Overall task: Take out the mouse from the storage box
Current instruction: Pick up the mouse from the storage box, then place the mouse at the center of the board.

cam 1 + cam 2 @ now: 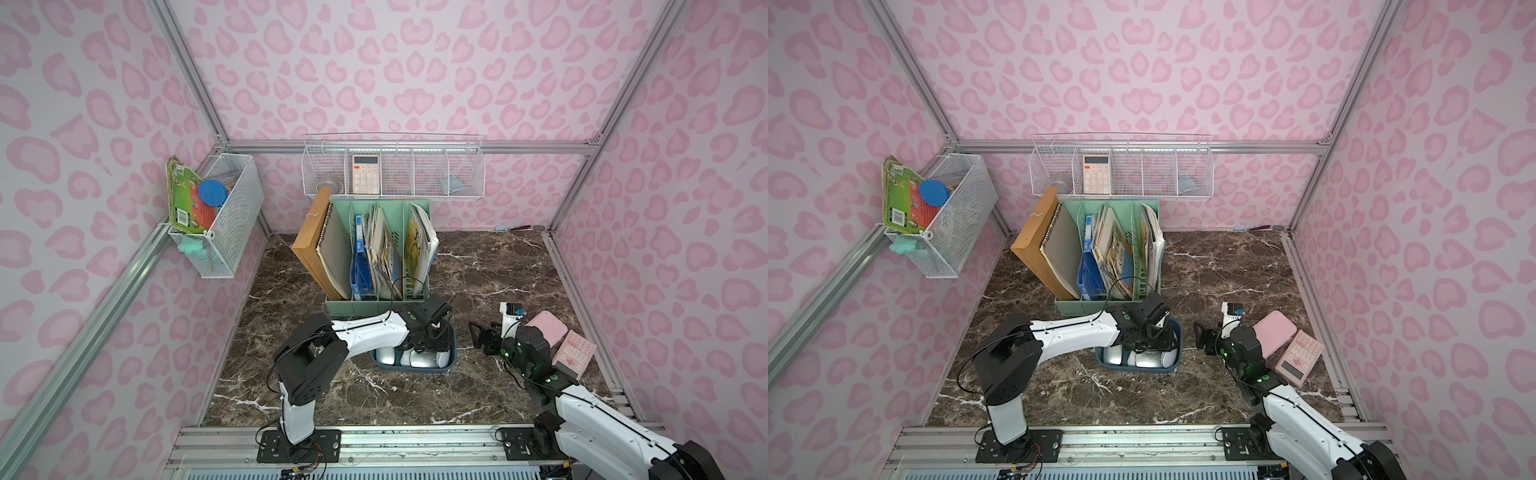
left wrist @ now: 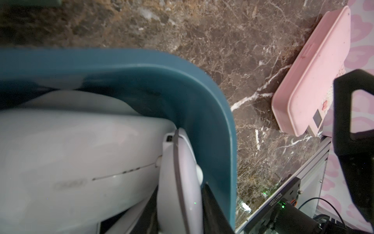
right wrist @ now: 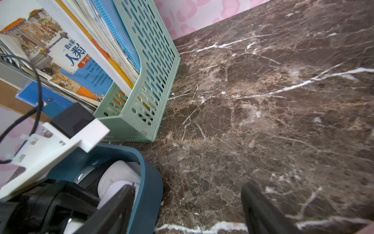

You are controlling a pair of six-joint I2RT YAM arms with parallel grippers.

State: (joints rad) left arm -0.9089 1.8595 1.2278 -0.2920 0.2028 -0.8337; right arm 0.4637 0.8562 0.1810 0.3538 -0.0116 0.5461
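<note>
1. left pincer: we find it lowered into the storage box. its two black fingers press onto either flank of one white mouse, so it is pinching that mouse.
2. the white mouse stands on edge between the fingers, inside the box, close against the box wall that faces the right pincer. we cannot tell whether it is clear of the box floor.
3. on the other side of the left pincer, away from that wall, a larger white mouse lies right up against the held one. in a top view further pale mice fill the same box.
4. the box is a dark blue-teal tub resting on the brown marble tabletop, its rim around the left pincer on all sides.
5. just beyond the left pincer, on the side away from the arm bases, stands the mint-green file holder, packed with books and near the box.
6. right pincer: jaws spread, holding nothing, over the tabletop just outside the box and apart from its rim.
7. past the right pincer, on its side away from the box, we note a pink case and a pink calculator, side by side.
8. white wire baskets hang on the walls well beyond both pincers.
</note>
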